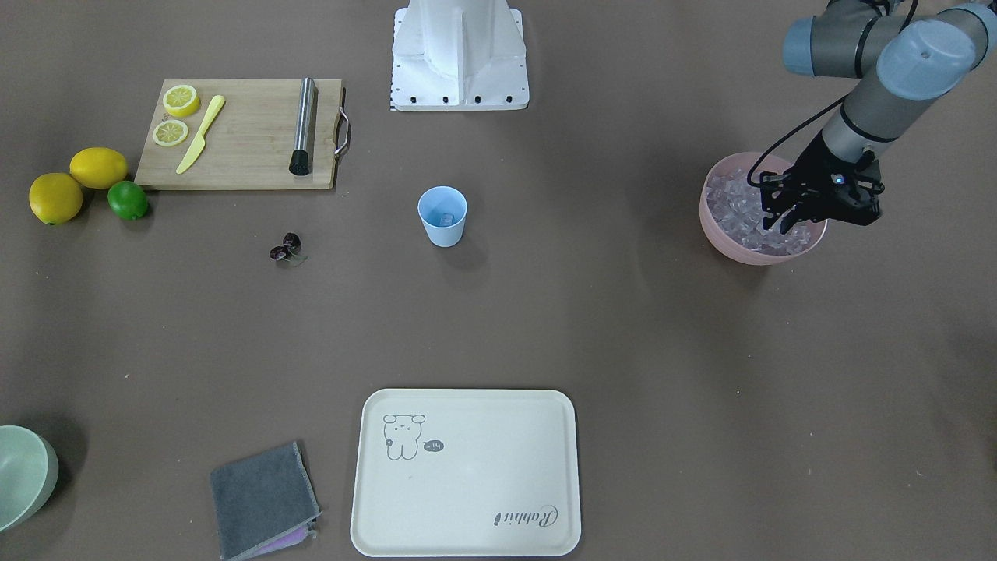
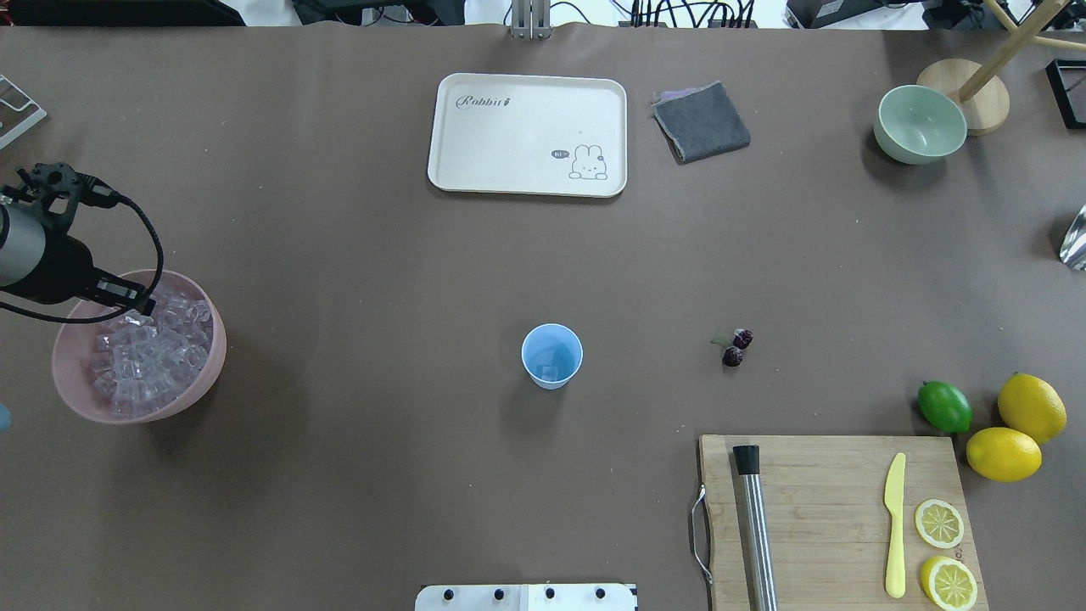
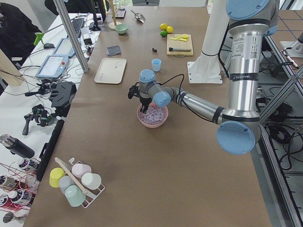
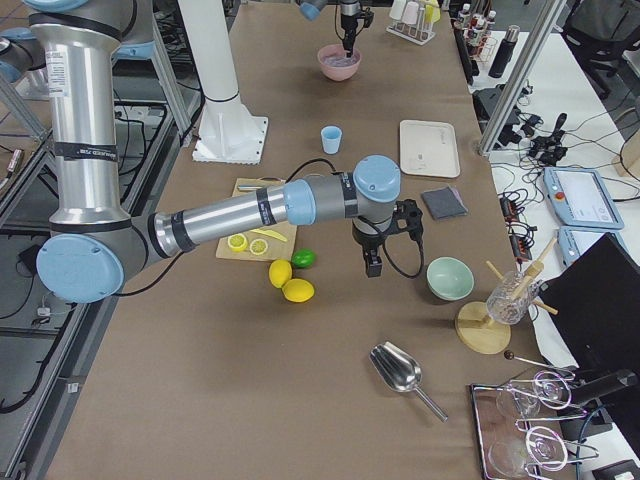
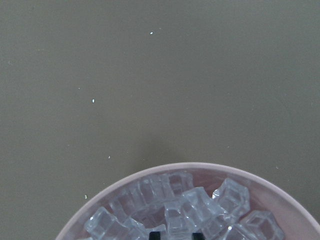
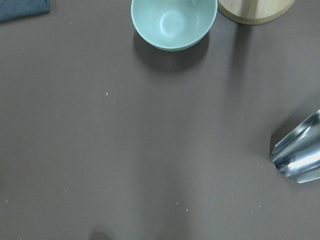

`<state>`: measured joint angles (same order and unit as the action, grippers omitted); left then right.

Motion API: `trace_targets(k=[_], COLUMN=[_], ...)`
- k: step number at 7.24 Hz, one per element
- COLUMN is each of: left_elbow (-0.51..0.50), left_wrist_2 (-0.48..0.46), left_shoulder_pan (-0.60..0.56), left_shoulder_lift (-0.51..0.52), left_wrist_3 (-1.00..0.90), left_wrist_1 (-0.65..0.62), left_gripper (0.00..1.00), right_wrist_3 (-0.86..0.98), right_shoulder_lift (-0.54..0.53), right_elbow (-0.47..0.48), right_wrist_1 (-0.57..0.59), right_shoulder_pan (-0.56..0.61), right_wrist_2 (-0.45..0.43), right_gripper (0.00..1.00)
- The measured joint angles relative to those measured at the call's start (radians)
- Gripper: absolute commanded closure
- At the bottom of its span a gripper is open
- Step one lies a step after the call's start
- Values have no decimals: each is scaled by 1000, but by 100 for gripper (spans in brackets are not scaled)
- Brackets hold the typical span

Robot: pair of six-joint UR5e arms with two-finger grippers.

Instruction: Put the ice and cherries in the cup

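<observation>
Ice (image 2: pixel 144 356): lying heaped in the pink bowl (image 2: pixel 212 339) by the counter's (image 2: pixel 339 255) left edge. The cubes are probably handling as light, hard and slick, so pinching one across two flat faces is looking safest; a corner grip may be squirting it out.
Left gripper (image 1: pixel 783 222): pointing down into the heap, the forearm reaching in low and the wrist bending downward. The wrist view is showing two tips a little apart with a cube between them, but I cannot tell whether they are clamping it.
Cup (image 2: pixel 551 356): standing upright mid-counter, with one cube seemingly sitting inside.
Cherries (image 2: pixel 736 348): lying on the bare counter to the cup's right. They are probably soft and prone to rolling, so a gentle pinch near the stems is suiting them.
Right gripper (image 4: pixel 372 262): hanging over the counter toward its right edge, near the pale green bowl (image 4: pixel 450 278). I cannot tell how its jaws are standing.
</observation>
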<state>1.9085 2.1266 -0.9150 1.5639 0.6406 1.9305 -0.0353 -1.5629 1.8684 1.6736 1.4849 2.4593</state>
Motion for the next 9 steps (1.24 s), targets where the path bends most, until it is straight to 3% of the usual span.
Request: trace_targets(k=[3, 6, 7, 9], left_elbow=[74, 80, 82, 68], left_wrist_2=[-1, -39, -129, -446], left_shoulder_pan=[-82, -23, 62, 333], left_shoulder_lift=[45, 304, 374, 494], left_wrist_3=[75, 422, 520, 676], left_wrist_1=[15, 61, 77, 113], left_gripper=[100, 100, 100, 100], right_wrist_3=[-13, -28, -43, -57], right_shoulder_lift=[18, 41, 45, 49], right_elbow=[-2, -12, -12, -11], right_wrist_1=[0, 0, 0, 0], right_shoulder_pan=[0, -13, -15, -17], right_wrist_2=[12, 12, 12, 12], right_gripper=[0, 0, 0, 0])
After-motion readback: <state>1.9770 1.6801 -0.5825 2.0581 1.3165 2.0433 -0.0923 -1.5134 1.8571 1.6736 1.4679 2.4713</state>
